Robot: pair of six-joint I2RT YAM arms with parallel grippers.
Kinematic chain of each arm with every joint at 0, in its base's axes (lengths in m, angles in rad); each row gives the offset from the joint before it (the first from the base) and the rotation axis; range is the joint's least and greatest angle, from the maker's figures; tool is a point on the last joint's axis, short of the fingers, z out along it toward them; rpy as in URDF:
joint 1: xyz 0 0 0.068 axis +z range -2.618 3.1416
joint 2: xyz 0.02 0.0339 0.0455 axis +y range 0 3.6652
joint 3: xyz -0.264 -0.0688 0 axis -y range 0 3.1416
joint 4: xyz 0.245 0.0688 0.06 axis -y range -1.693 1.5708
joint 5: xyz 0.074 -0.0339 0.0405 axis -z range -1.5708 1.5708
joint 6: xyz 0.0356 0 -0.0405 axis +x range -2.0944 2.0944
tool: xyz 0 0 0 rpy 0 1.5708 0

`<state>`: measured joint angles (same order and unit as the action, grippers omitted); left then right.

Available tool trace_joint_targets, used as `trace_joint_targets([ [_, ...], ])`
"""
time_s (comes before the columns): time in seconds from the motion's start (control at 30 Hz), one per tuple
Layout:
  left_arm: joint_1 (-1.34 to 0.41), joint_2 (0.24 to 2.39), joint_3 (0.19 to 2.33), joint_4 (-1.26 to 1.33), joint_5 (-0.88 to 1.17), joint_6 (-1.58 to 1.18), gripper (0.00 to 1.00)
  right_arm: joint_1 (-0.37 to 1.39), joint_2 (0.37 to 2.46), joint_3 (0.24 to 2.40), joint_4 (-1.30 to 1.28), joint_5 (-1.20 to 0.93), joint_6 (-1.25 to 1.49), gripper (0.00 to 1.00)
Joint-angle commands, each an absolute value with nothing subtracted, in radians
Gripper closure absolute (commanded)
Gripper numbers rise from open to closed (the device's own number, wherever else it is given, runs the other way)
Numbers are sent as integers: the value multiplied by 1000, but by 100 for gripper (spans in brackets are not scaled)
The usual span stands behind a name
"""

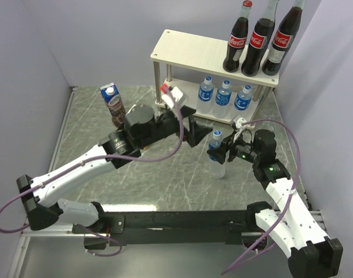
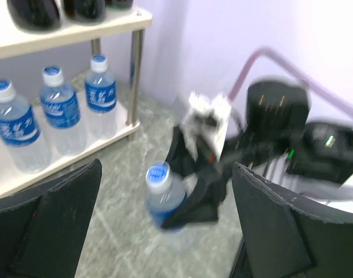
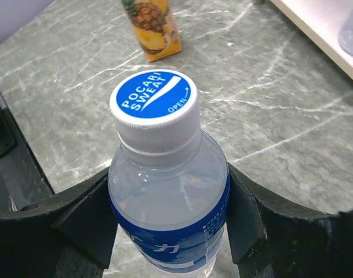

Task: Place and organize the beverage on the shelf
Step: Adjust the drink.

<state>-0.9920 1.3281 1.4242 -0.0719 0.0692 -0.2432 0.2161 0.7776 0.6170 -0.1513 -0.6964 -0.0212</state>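
- Pinching a water bottle [image 3: 155,101] just below its neck, the right claw [image 1: 217,152] has one finger pressed on each side. The bottle is upright; whether its base touches the table [image 1: 182,179] I cannot tell.
- That bottle is in front of the shelf [image 1: 193,49], near the right front leg but apart from it.
- The left claw [image 1: 192,124] is spread wide and grips nothing. It hangs just left of the water bottle, facing it.
- Three Cokes [image 1: 258,40] stand in a row at the right end of the top board.
- Three waters [image 1: 224,94] stand in a row on the lower board.
- A grape carton [image 1: 113,104] stands upright on the table, left of the shelf.
- A pineapple carton [image 3: 156,29] is on the table, beyond the water bottle in the right wrist view.
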Motion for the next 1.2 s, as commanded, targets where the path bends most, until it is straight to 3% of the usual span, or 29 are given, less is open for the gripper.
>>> trace_joint_targets([
  [0.0,-997,1263,1254,58,55,-186,1,178,756,683,-34,-713,53,100],
  [0.17,-997,1204,1002,222,103,-207,0,121,738,677,-17,-649,129,100],
  [0.3,-1003,1247,931,287,153,-229,0,91,727,675,-8,-611,182,100],
  [0.77,-1065,1643,1160,317,221,-247,1,89,723,672,-3,-595,221,100],
  [1.17,-1071,1781,1281,313,112,-265,2,89,721,675,-3,-630,244,98],
])
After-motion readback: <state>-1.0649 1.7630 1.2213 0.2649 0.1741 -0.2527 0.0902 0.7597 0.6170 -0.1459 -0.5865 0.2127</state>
